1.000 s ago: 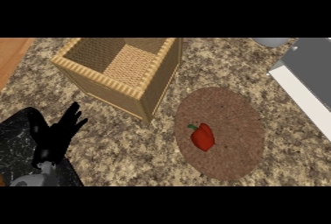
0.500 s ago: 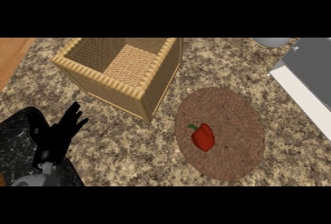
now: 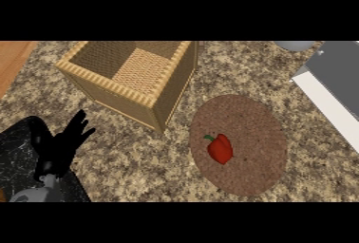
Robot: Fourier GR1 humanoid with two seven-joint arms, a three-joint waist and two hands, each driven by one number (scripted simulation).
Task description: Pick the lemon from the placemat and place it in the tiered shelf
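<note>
A round brown placemat (image 3: 242, 142) lies flat on the speckled stone counter (image 3: 133, 161). On the mat, a bit left of its middle, lies a small red thing with a green stem (image 3: 219, 148). The job talks about a lemon, but this looks like a red pepper. Nothing is touching it. Up and to the left of the mat stands the woven shelf box (image 3: 136, 78). It is open at the top, and its near corner is just beside the mat's edge. The pepper is not in the box. The left hand (image 3: 64, 144) is black and shows at the lower left, well apart from the pepper and the mat. Its fingers are straight and spread apart, pointing up, and they hold nothing. It sits near a dark patch at the left edge. The right hand does not show at all. A grey and white thing (image 3: 333, 85) lies at the far right of the counter
</note>
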